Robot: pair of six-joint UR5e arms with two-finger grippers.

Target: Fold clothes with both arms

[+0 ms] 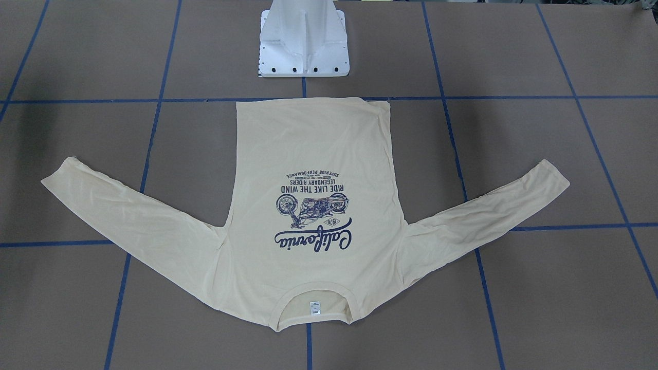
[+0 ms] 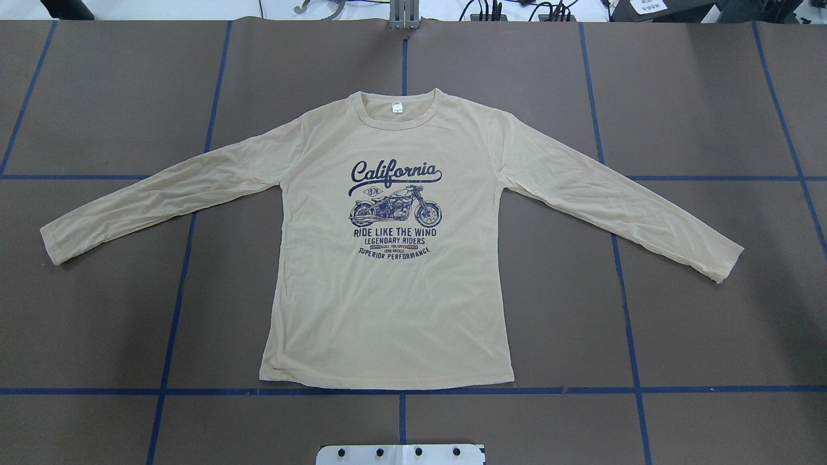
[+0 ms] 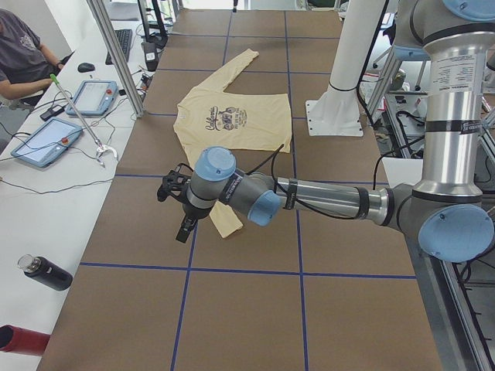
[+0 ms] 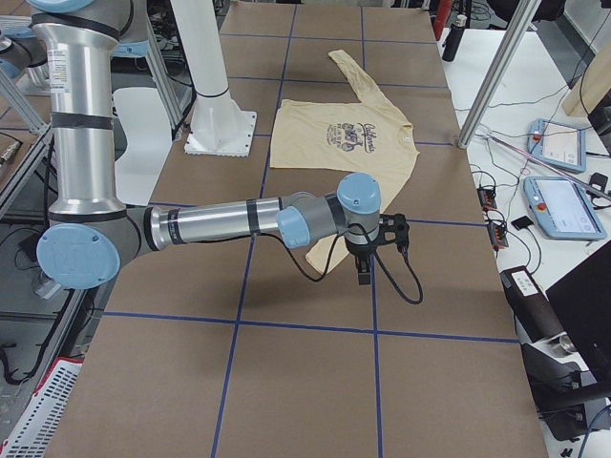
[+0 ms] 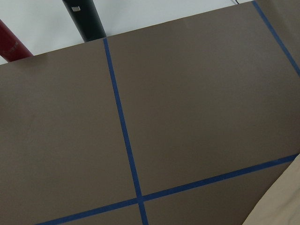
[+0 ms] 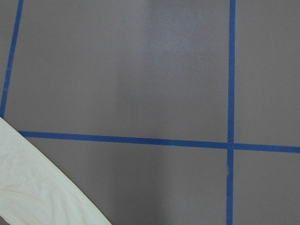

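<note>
One pale cream-yellow long-sleeved shirt [image 1: 313, 149] lies flat and print side up on a brown table [image 1: 540, 308] crossed by blue tape lines [image 1: 154, 123]. In the front-facing view, its hem sits just short of the white pedestal base [image 1: 303, 46]. The collar points away from the robot, so the navy California motorcycle print [image 1: 312, 216] reads upside down. Both sleeves spread sideways and slant back toward the robot's side. In the overhead view, the body's long axis runs straight outward from the robot, with the collar and small white neck label [image 2: 397, 108] at the far end and a sleeve reaching to each side. In the left side view, the near left arm [image 3: 325, 199] stretches low over the table. The left gripper [image 3: 184, 228] points down close to the near cuff, and its finger spread cannot be told. In the right side view, the near right arm [image 4: 220, 224] reaches out the same way. The right gripper [image 4: 366, 270] points down by the other cuff, and its spread also cannot be told. The left wrist view shows taped table with a sliver of cream cloth at the lower right corner. The right wrist view shows taped table with a sleeve edge across the lower left corner.
</note>
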